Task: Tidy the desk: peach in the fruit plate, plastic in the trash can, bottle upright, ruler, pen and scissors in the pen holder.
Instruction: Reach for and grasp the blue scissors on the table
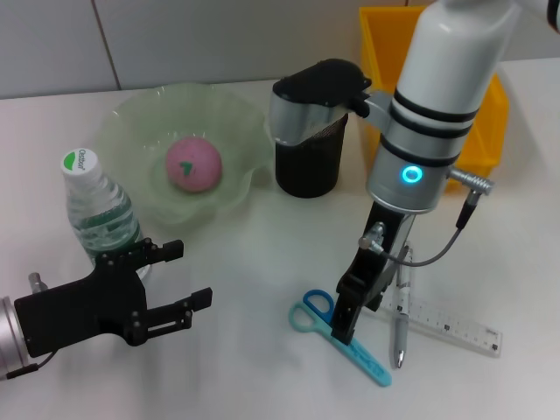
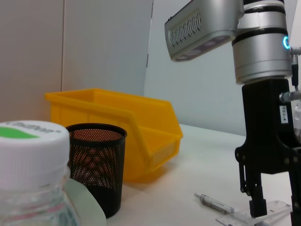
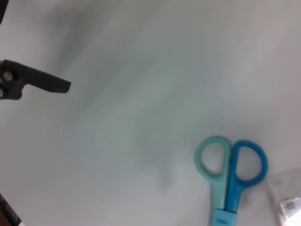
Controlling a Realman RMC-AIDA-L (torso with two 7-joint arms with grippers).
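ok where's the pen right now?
Head view: the pen lies on the table on the robot's right, beside the clear ruler, just right of the scissors and the right claw.

Peach (image 1: pixel 193 164) sitting in plate (image 1: pixel 131 122); bottle (image 1: pixel 98 206) standing upright; scissors (image 1: pixel 337 334), pen (image 1: pixel 401 325), ruler (image 1: pixel 455 328) lying flat near mesh holder (image 1: pixel 307 166).

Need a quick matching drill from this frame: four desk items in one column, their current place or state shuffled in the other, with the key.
Items:
1. peach
2. bottle
3. scissors
4. pen holder

Places or states:
A. flat on the desk under the right gripper
B. upright beside the left gripper
C. in the fruit plate
D. standing to the left of the yellow bin

Pairs: 1-C, 2-B, 3-A, 4-D
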